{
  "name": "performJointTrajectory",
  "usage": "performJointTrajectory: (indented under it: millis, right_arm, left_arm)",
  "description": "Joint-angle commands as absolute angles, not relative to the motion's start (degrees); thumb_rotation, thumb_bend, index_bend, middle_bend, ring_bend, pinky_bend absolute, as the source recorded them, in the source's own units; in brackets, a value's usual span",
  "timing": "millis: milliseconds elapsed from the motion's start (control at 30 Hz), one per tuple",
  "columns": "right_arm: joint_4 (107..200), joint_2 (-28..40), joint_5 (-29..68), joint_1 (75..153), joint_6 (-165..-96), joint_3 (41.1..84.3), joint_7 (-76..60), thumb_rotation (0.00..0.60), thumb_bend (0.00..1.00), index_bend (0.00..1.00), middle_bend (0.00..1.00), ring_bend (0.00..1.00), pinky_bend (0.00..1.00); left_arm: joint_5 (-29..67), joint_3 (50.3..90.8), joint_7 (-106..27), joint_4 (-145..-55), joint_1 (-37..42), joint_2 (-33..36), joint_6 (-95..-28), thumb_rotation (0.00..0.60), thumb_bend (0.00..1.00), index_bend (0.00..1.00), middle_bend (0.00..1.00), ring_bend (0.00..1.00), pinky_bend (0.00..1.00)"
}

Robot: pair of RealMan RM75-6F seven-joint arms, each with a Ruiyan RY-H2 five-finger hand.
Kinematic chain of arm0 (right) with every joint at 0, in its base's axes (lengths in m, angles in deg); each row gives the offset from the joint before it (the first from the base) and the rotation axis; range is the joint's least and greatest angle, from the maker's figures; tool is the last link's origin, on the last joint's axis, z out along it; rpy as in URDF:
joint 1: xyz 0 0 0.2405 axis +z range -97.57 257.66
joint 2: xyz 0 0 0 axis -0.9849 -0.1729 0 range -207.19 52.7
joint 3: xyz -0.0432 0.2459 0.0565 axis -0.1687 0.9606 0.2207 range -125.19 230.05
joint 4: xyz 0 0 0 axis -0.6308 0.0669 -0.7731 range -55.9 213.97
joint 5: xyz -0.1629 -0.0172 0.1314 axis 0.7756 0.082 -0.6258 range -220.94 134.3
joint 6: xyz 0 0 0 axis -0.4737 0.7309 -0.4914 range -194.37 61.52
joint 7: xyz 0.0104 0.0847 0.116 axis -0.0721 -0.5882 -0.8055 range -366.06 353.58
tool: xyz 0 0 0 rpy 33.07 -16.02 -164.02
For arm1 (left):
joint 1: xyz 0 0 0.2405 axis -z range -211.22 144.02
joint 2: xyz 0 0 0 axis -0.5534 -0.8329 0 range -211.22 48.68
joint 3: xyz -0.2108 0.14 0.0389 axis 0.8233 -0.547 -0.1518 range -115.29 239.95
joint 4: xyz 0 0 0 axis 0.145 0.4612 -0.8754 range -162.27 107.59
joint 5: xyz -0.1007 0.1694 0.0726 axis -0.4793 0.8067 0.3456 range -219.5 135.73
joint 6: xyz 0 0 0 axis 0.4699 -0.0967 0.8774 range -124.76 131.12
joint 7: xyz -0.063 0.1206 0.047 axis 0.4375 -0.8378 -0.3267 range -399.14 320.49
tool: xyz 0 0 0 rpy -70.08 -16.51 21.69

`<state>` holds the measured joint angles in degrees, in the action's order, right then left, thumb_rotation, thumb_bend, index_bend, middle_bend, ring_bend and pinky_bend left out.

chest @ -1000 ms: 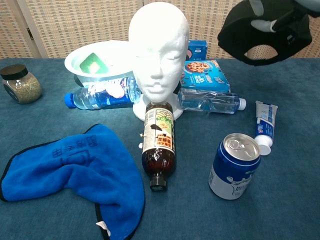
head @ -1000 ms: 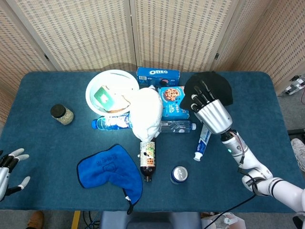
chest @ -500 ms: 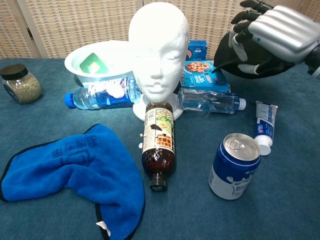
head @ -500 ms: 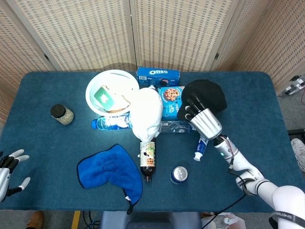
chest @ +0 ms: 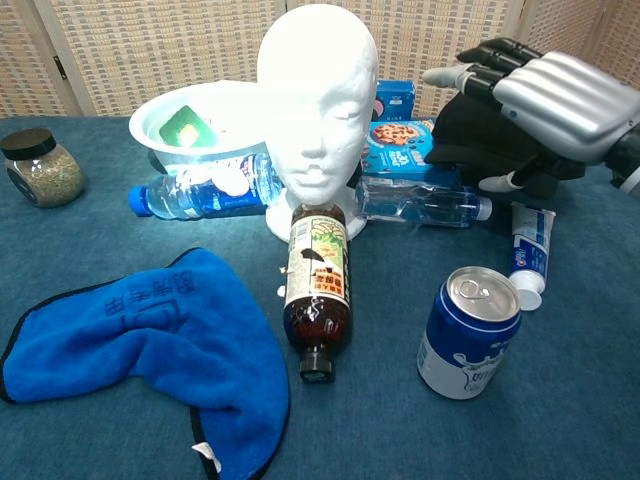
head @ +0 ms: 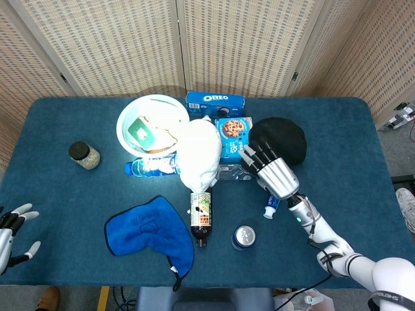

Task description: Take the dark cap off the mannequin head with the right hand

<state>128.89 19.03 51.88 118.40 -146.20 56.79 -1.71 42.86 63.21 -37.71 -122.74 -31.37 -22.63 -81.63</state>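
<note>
The white mannequin head [head: 198, 152] [chest: 318, 100] stands bare in the middle of the table. The dark cap [head: 285, 137] [chest: 475, 130] lies on the table to its right, beside the cookie box [head: 233, 137]. My right hand [head: 273, 173] [chest: 555, 95] hovers low over the cap's near edge with its fingers stretched out and apart, no longer gripping the cap. My left hand [head: 11, 233] hovers at the table's front left corner, fingers spread and holding nothing.
Around the head lie a white bowl [head: 123, 116], an Oreo box [head: 215, 102], two water bottles, a brown bottle [head: 201, 217], a can [head: 244, 237], a toothpaste tube [head: 275, 194] under my right wrist, a blue cloth [head: 149, 233] and a jar [head: 83, 154].
My right hand carried the cap down from the air to the table beside the cookie box, then straightened its fingers and let go. The left hand stayed still.
</note>
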Motion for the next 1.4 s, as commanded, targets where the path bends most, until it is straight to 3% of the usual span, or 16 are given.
performJointTrajectory:
  millis: [33,600,767,933,1400]
  right_arm:
    - [133.95,16.47,51.91,117.41,-146.74,56.46,0.43,0.600,0.00,0.00,0.05,0.00,0.00]
    - [154.88,3.92,51.63,108.28,-153.24,54.29,10.84,0.600,0.00,0.00,0.04,0.00,0.00]
    - [162.92,-1.99,49.57,104.35,-154.76,53.95,13.09,0.600,0.00,0.03,0.13,0.01,0.00]
    - [169.41,-7.43,48.19,100.63,-155.93,52.89,12.00,0.600,0.00,0.14,0.22,0.10,0.00]
    - [174.55,-14.93,44.27,91.76,-158.09,50.96,10.59,0.600,0.00,0.23,0.27,0.15,0.00]
  left_arm:
    - [42.97,63.18,-37.63,-122.71,-31.41,-22.69,-81.72,0.600,0.23,0.28,0.17,0.17,0.00]
    - [43.18,63.61,-36.61,-122.11,-31.15,-23.09,-81.83,0.600,0.23,0.28,0.17,0.17,0.00]
    - [43.09,63.91,-36.31,-121.63,-30.64,-22.88,-81.33,0.600,0.23,0.28,0.17,0.17,0.00]
    - [42.94,64.28,-35.97,-120.56,-30.25,-22.19,-81.16,0.600,0.23,0.28,0.17,0.16,0.00]
    - [43.29,64.88,-36.90,-119.64,-29.26,-20.88,-81.09,0.600,0.23,0.28,0.17,0.16,0.00]
